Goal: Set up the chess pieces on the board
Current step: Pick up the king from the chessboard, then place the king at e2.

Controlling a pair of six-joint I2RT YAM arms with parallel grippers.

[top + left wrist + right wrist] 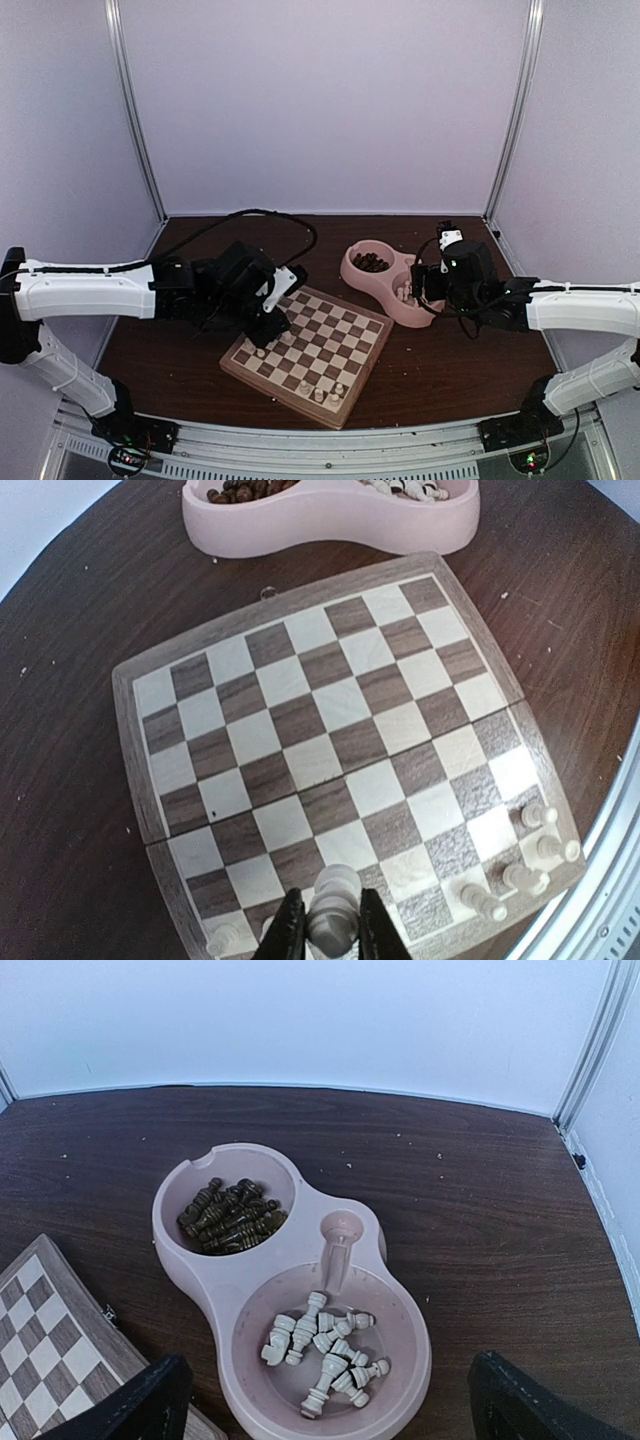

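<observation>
The board (330,715) lies flat under my left gripper (325,932), which is shut on a pale cream chess piece (336,900) just above the board's near rows. Several cream pieces (520,878) stand at the near right corner and two (222,940) at the near left. In the top view the left gripper (268,325) hangs over the board's left side (335,335). My right gripper (335,1410) is open and empty, above the bowl compartment that holds several loose cream pieces (325,1345).
The pink double bowl (310,1240) sits behind the board's right side; its other compartment holds dark brown pieces (228,1215). The board's corner (40,1330) lies close to the bowl. White walls enclose the dark table.
</observation>
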